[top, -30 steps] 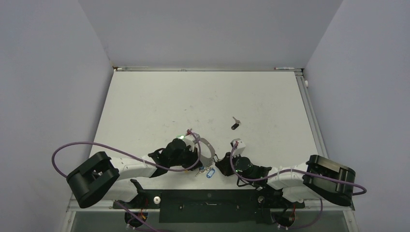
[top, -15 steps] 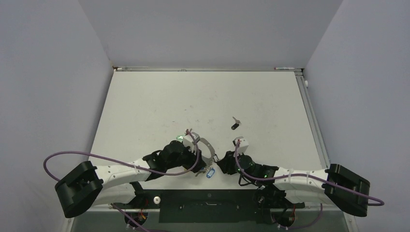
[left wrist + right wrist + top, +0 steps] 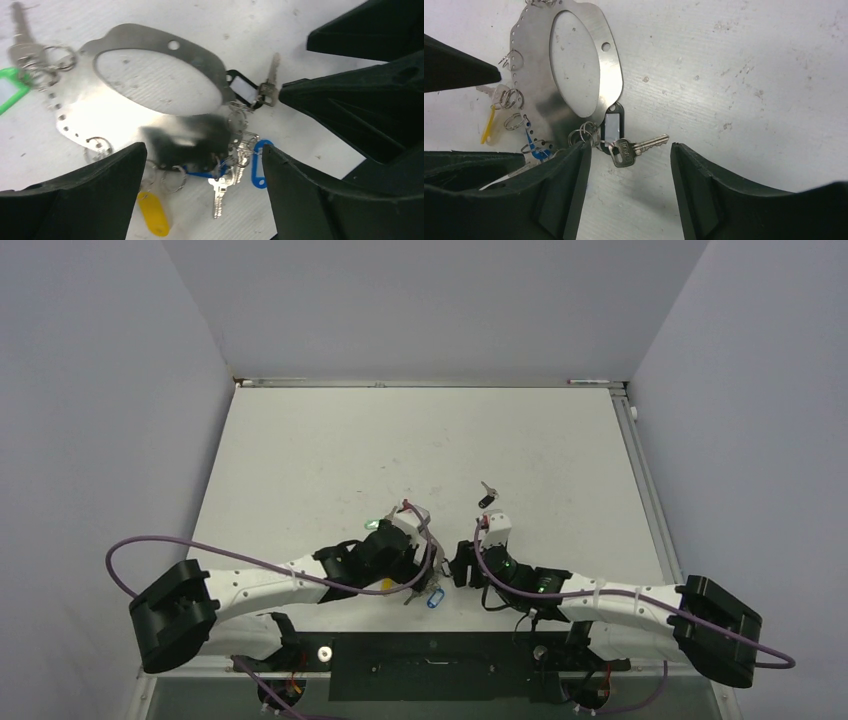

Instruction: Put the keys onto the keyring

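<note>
**Tabletop** (image 3: 400, 440): white and scuffed. Both arms are low and meet near the front edge.

**Keyring** (image 3: 428, 543): a flat grey metal band, oval, with small holes punched along one side. It lies flat on the tabletop between the two pincers.

**Left pincer** (image 3: 202, 150): jaws spread wide, gripping nothing. The keyring's near edge sits right at the gap between the fingertips, and most of the oval lies beyond them. A dark blur covers that near edge, so I cannot tell whether anything touches.

**Right pincer** (image 3: 629, 147): jaws also wide apart, holding nothing. The keyring lies ahead and to the left of the gap. Its lower end, with a cluster of small split rings, is just beside the left fingertip. Touching or not, I cannot tell.

**Keys** (image 3: 220, 187): gathered along the punched edge on small split rings.
- The green tag (image 3: 7, 87) is out by the ring's far end. Whether it is attached there is unclear.
- The yellow tag (image 3: 152, 212) and the blue tag (image 3: 258, 165) are at the near side, close to the left pincer's fingertips.
- The black tag (image 3: 611, 127) has a white label. Its key lies on the tabletop squarely in the right pincer's gap.

**Lone black-headed key** (image 3: 486, 496): well apart from the keyring, beyond the right pincer.
</note>
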Controlling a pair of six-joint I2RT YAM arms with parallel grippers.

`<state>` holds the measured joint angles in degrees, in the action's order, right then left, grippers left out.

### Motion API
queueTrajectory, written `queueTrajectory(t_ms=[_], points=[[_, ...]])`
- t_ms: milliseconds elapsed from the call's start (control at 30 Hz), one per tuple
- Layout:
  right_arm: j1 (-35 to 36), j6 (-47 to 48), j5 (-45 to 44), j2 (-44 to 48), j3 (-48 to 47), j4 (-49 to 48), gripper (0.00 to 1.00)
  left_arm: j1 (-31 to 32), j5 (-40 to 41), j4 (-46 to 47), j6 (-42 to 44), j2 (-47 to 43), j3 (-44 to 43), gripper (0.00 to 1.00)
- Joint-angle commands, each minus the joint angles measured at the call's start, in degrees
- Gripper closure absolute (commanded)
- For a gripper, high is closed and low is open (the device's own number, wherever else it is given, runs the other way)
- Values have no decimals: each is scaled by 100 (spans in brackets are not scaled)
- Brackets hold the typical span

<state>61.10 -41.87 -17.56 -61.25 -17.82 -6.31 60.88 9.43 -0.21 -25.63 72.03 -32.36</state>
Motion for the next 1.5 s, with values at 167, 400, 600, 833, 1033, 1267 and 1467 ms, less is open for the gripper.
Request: queueTrajectory(t_ms=[167,400,600,833,1033,1267,1467], points=[[60,569,-119,-687,-1135,485,40,-713,1600,-1262,-533,-1145,130,18],[316,651,81,-1484,-1729,402,40,-1274,876,-785,-585,-1065,512,37],[522,441,125,-2149,-2047,316,40,-1341,424,-527,-239,-517,267,47],[321,388,311,-2270,-1890,80,40,-1340,493,-586,-103,167,-42,56],[160,459,443,-2430,-1703,-184,41,-1337,703,-558,-19,570,-272,62],[-367,704,674,-2565,-1523,-451,41,-1337,768,-707,83,941,-577,85],[-870,1064,747,-2776,-1651,-583,42,-1329,678,-872,78,742,-613,99]])
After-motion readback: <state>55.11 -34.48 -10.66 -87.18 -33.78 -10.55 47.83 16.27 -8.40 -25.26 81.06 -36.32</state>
